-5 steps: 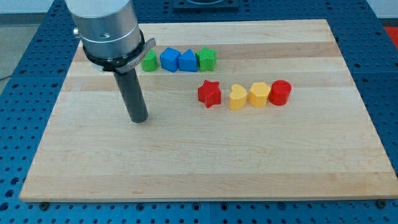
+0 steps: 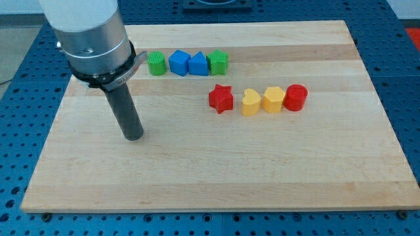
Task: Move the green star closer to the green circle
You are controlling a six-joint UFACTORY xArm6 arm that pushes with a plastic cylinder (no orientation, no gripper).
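The green star (image 2: 218, 62) sits at the right end of a row near the view's top. The green circle (image 2: 157, 63) is at the left end of that row. Two blue blocks (image 2: 179, 63) (image 2: 198, 64) lie between them, all touching or nearly so. My tip (image 2: 134, 136) rests on the board well below and left of the green circle, apart from every block.
A second row lies lower right: a red star (image 2: 221, 99), a yellow heart (image 2: 249, 103), a yellow block (image 2: 273, 99) and a red cylinder (image 2: 295, 97). The wooden board (image 2: 262, 170) sits on a blue perforated table.
My tip has moved toward the view's left and a little down, away from the row of blocks. No block has moved.
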